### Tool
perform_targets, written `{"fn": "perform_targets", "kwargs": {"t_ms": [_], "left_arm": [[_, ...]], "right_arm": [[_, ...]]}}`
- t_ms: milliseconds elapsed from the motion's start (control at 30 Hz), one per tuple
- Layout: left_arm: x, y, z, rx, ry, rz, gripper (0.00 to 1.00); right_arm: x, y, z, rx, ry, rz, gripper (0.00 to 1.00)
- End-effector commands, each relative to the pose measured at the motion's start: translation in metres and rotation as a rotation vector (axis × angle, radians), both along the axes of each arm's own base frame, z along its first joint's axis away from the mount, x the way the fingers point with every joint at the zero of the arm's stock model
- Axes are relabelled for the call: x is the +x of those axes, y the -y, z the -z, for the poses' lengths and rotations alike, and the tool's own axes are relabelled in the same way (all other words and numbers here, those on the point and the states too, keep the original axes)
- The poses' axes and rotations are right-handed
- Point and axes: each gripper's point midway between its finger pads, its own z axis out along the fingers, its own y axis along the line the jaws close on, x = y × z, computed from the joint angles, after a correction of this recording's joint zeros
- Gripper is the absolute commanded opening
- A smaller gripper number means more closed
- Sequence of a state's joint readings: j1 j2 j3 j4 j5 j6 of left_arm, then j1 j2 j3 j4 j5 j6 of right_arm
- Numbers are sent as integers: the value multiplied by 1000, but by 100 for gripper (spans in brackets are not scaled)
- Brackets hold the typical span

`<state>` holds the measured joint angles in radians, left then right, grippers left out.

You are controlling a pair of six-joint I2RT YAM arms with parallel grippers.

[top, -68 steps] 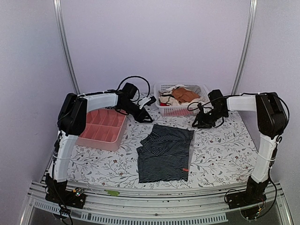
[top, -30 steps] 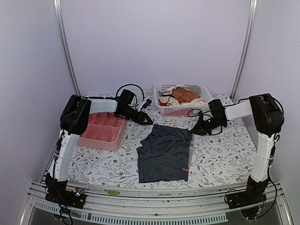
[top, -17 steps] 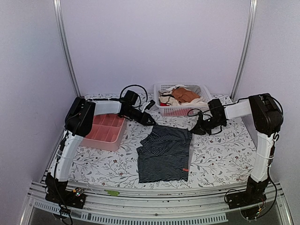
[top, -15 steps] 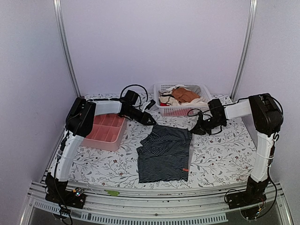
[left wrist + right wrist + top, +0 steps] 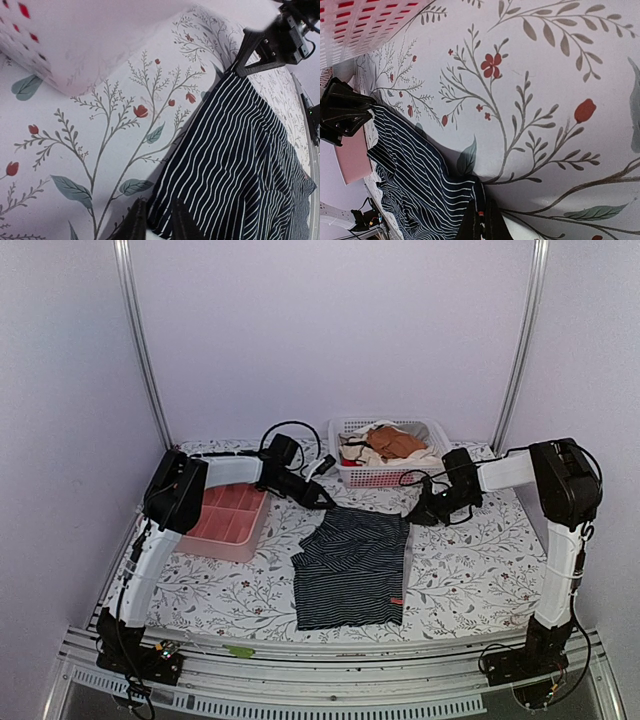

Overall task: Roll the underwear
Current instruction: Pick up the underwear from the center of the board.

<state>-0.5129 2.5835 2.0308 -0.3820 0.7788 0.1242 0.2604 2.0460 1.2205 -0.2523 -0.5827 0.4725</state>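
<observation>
Left end effector [image 5: 324,504] is down at the far-left corner of the underwear [image 5: 352,565]. Its wrist view shows the fingers [image 5: 135,222] narrowly parted, with striped fabric lying in the gap between them. Right end effector [image 5: 410,520] is down at the far-right corner. Its fingers [image 5: 492,222] are almost together where the fabric's edge ends, and the view does not settle whether they pinch cloth.

The underwear lies flat near the middle of the surface [image 5: 470,560], between the two arms. Its long axis runs from far to near, leaning slightly to the left. The hem with the small red tag [image 5: 396,602] faces the near edge, and the opposite edge faces the basket [image 5: 375,478].

A white cloth printed with grey-green leaves and red flowers covers the surface. A pink compartment tray [image 5: 212,533] sits at the left, under the left arm. The white basket at the back holds orange-brown and cream garments [image 5: 397,442]. Pale lilac walls [image 5: 330,330] close in the space, with metal uprights [image 5: 138,340] at either side and a metal rail [image 5: 330,660] along the near edge.
</observation>
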Motion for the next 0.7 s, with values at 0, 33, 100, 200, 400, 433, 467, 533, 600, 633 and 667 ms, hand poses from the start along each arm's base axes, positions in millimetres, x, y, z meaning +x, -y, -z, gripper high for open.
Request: {"fn": "perform_targets", "kwargs": {"t_ms": [0, 33, 100, 200, 400, 433, 467, 533, 600, 633, 667], "left_arm": [[-21, 6, 30, 45, -86, 24, 11], [-20, 5, 27, 41, -82, 25, 7], [-13, 2, 17, 27, -62, 9, 1], [10, -7, -16, -42, -26, -43, 0], [27, -27, -98, -178, 64, -40, 0], [28, -31, -108, -194, 86, -40, 0], [29, -36, -119, -207, 108, -44, 0], [35, -44, -130, -217, 141, -59, 0], [39, -48, -132, -215, 153, -60, 0], [39, -49, -130, -211, 151, -56, 0], [39, -49, -128, -209, 145, -50, 0]], "right_arm": [[7, 0, -1, -4, 9, -3, 0], [7, -1, -1, -2, 10, -4, 0], [8, -2, -5, 3, 20, -5, 0], [11, -4, -21, 27, 57, -7, 0], [14, -6, -69, 59, 175, -17, 0], [16, -6, -76, 61, 197, -20, 0], [19, -7, -82, 61, 218, -27, 0], [30, -10, -93, 63, 254, -38, 0], [40, -12, -94, 47, 269, -64, 0], [45, -14, -90, 39, 263, -77, 0], [49, -15, -90, 35, 273, -94, 0]]}}
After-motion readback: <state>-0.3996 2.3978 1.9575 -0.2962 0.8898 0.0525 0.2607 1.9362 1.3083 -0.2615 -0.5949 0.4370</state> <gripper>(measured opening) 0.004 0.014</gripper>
